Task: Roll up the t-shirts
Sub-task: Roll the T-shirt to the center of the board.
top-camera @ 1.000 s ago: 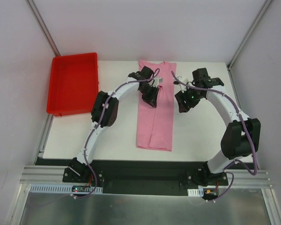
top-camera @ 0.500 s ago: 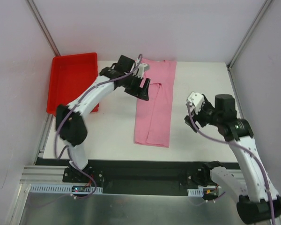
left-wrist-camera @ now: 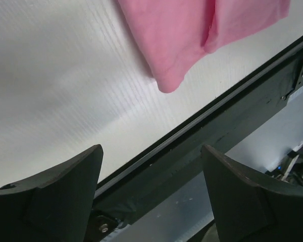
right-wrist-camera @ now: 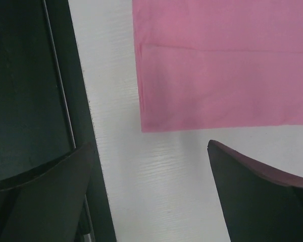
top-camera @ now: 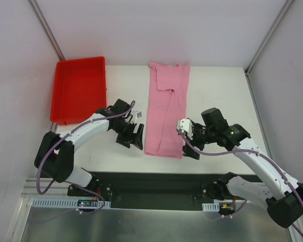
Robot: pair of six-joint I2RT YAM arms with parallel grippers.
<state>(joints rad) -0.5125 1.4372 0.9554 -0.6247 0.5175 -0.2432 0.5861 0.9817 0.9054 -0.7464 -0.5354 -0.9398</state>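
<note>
The light-pink t-shirt (top-camera: 166, 108) lies flat on the white table, folded lengthwise into a long narrow strip running from the far edge toward me. My left gripper (top-camera: 131, 140) hangs open just left of the strip's near-left corner (left-wrist-camera: 166, 83), holding nothing. My right gripper (top-camera: 188, 146) is open beside the near-right corner, the hem (right-wrist-camera: 217, 101) just ahead of its fingers. In the left wrist view my left gripper (left-wrist-camera: 151, 151) frames the table's front rail. In the right wrist view my right gripper (right-wrist-camera: 149, 146) has only bare table between its fingers.
A red tray (top-camera: 65, 108) sits at the far left of the table. The black front rail (top-camera: 156, 179) runs on the near side of both grippers, and grey walls close in the sides and back.
Both arms have swung from the shirt's far end down to its near end. Both grippers have opened wide, and the shirt's far edge now lies flat and uncovered.
</note>
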